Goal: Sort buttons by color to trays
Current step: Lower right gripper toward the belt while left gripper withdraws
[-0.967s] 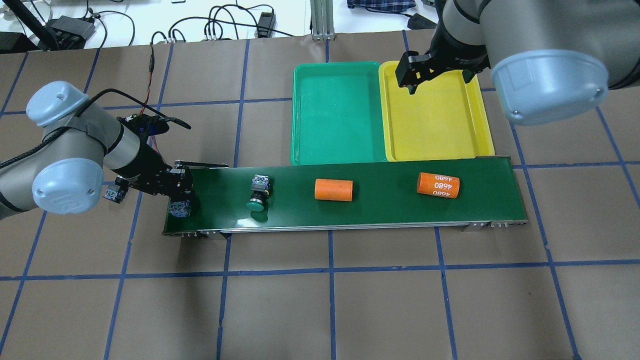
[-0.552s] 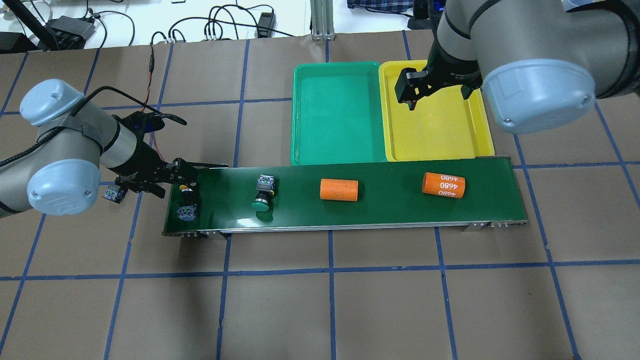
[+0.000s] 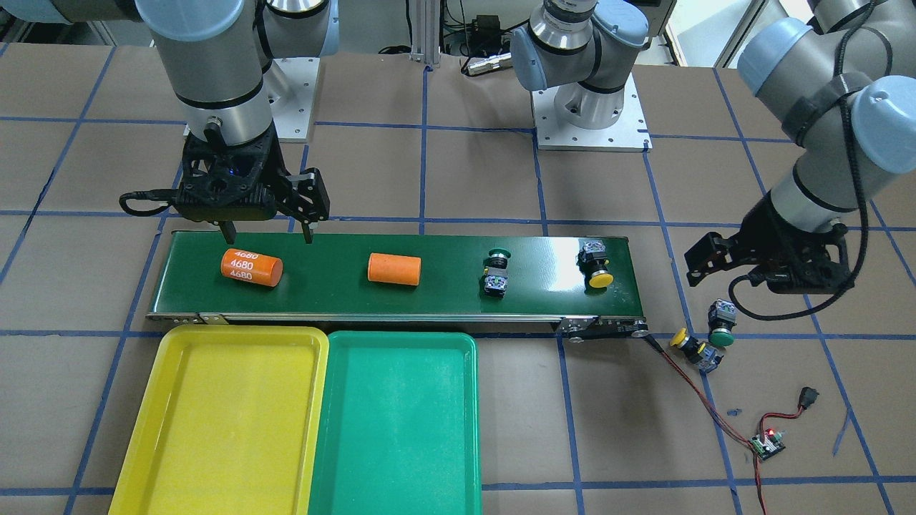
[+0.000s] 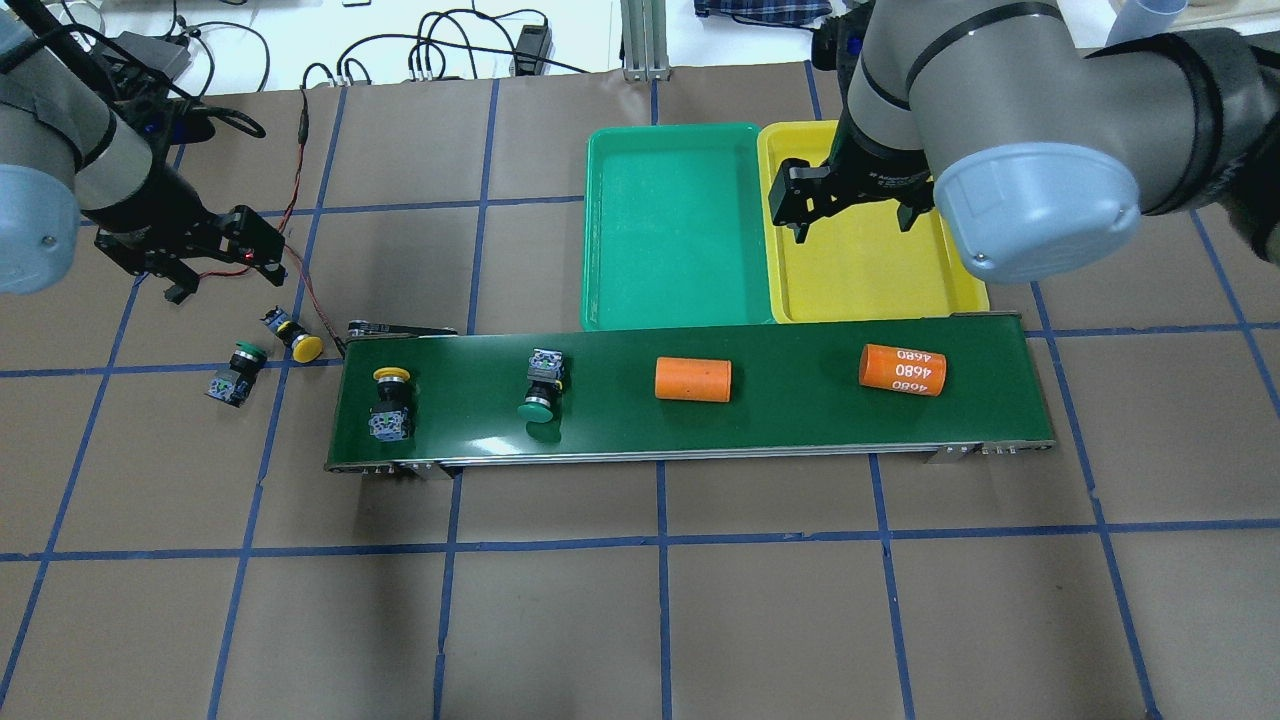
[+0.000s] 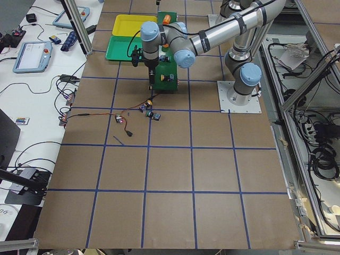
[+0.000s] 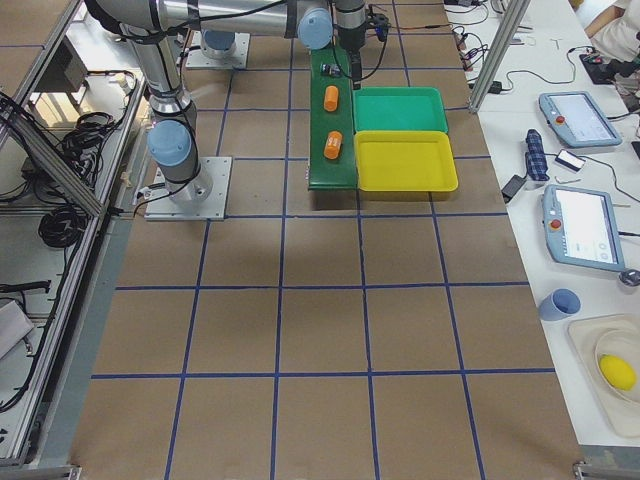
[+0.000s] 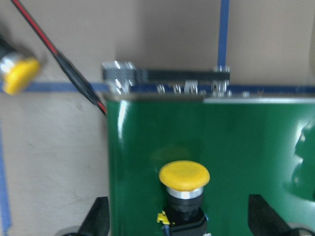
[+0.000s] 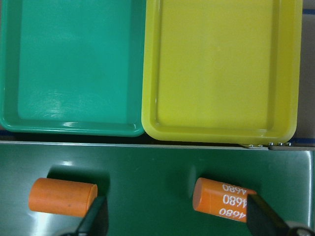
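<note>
Green and yellow push-buttons, two each: yellow button (image 4: 390,398) and green button (image 4: 540,386) on the dark-green conveyor belt (image 4: 800,420), second yellow button (image 4: 292,340) and second green button (image 4: 234,372) beside the left gripper (image 4: 223,279), jaws apart. Two orange cylinders (image 4: 693,379) (image 4: 902,369) lie by the spread right gripper (image 4: 850,232); yellow plastic tray (image 4: 870,285), green plastic tray (image 4: 680,250) beyond the belt.

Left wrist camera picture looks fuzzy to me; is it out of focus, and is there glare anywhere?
Left wrist view: partly, soft mainly at the left, but the yellow-capped push-button on the belt has clear edges, and the shiny dark-green conveyor belt shows pale glare at its right. Right wrist view: sharp, with a faint sheen on the green plastic tray.
</note>
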You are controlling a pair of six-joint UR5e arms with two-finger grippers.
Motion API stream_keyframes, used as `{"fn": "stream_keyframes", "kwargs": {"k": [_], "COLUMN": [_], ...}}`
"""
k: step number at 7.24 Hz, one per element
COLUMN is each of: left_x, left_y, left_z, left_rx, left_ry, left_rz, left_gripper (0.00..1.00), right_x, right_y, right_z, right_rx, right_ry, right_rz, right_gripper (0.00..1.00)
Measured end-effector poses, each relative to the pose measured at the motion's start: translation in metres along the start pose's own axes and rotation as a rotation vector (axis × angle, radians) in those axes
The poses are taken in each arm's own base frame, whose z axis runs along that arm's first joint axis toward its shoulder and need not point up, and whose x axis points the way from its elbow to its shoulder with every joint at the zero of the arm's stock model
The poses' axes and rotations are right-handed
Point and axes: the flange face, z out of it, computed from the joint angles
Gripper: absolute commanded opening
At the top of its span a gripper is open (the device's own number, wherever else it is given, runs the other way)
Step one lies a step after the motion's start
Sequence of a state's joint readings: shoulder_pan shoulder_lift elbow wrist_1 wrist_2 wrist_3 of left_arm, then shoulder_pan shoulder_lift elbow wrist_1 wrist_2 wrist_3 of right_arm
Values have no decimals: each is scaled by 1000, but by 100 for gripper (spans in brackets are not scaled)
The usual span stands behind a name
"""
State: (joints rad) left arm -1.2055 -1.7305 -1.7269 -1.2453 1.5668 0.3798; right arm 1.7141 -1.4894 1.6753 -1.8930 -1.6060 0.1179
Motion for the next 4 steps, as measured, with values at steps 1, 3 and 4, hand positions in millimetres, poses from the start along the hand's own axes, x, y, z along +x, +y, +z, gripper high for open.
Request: {"fn": "stream_keyframes", "kwargs": {"k": [1, 3, 4], "left_x": [-34, -89, -98], "left_y": [-5, -10, -12], "left_z": [7, 36, 49], "left_rx": [-10, -12, -18], "left_ry": [-15, -16, -12], "left_rz": [52, 68, 92], "left_gripper": [100, 95, 91], "right_x": [-15, -62, -88], "right_y": [4, 18, 20], "right_z": [3, 12, 19], "right_rx": [-8, -14, 16], "right_ry": [-12, -25, -38], "right_rz": [33, 42, 39], "right_gripper": [100, 100, 100]}}
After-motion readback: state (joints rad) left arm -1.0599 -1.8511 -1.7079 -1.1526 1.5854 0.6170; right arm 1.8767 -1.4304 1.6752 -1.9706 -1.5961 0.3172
